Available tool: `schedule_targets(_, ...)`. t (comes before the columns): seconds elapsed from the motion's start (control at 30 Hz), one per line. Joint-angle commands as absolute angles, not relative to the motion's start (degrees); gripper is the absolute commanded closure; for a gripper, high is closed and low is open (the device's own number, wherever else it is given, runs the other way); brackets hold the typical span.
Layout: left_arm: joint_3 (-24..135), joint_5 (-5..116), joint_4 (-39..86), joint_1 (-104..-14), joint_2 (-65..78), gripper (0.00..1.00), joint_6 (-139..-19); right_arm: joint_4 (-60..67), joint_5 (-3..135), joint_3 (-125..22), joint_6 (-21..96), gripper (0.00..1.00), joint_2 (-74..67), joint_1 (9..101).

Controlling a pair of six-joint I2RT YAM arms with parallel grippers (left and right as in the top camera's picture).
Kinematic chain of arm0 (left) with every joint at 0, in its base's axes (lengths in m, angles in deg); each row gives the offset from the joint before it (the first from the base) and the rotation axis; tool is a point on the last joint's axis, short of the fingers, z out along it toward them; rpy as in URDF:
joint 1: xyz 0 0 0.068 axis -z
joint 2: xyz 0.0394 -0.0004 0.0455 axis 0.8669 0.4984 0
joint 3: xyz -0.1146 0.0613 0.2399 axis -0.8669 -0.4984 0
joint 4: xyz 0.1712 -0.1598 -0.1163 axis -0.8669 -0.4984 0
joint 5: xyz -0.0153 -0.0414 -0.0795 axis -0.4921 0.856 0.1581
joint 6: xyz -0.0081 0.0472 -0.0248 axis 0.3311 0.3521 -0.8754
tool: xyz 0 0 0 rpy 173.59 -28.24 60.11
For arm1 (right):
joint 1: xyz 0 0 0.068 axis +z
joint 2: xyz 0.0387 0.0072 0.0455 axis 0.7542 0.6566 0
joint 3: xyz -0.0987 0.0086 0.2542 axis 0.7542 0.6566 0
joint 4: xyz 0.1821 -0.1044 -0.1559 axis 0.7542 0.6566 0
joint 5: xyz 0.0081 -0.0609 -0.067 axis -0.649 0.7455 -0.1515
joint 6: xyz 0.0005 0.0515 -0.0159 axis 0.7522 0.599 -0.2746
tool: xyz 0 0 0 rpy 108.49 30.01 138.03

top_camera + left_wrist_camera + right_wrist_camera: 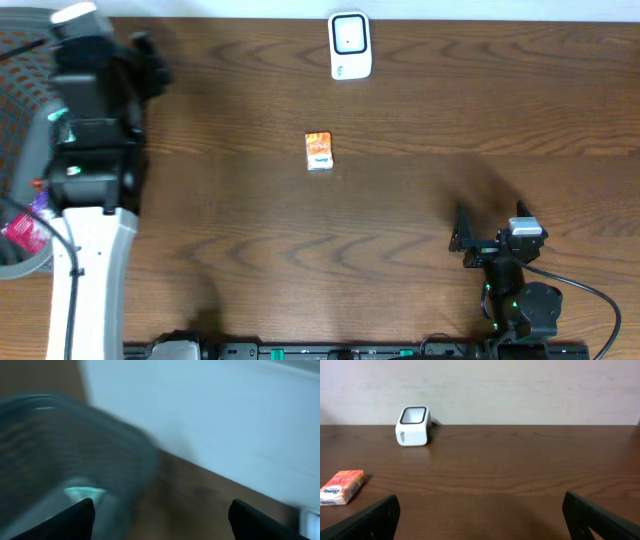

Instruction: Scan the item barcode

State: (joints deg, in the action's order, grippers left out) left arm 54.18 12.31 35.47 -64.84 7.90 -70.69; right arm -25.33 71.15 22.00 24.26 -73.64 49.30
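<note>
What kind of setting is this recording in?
Likely a mock checkout bench: a white barcode scanner on a wooden table, a small orange packet near it, a mesh basket at the left edge.

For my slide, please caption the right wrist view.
Open right gripper facing white box-shaped scanner and orange packet on brown wooden table.

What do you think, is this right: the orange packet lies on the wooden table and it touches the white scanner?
Not quite. The orange packet does lie on the wooden table, but it does not touch the white scanner: the two are apart, with bare wood between them. The overhead view shows this gap plainly.
</note>
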Motion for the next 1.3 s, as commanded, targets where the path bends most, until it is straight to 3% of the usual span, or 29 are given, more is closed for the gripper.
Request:
schedule_targets(0.0,55.12,9.9,34.47,-69.43,7.22,0.14,-69.73,-25.07,71.61,22.04,24.82,0.01,-74.01,49.06)
schedule_targets(0.7,55.05,10.12,19.65,-95.18,12.14,0.14,-70.35,-25.07,71.61,22.04,24.82,0.01,-74.01,49.06)
schedule_targets(1.27,53.74,11.13,6.14,-96.53,28.88,0.14,-70.37,-25.07,71.61,22.04,24.82,0.01,-74.01,49.06)
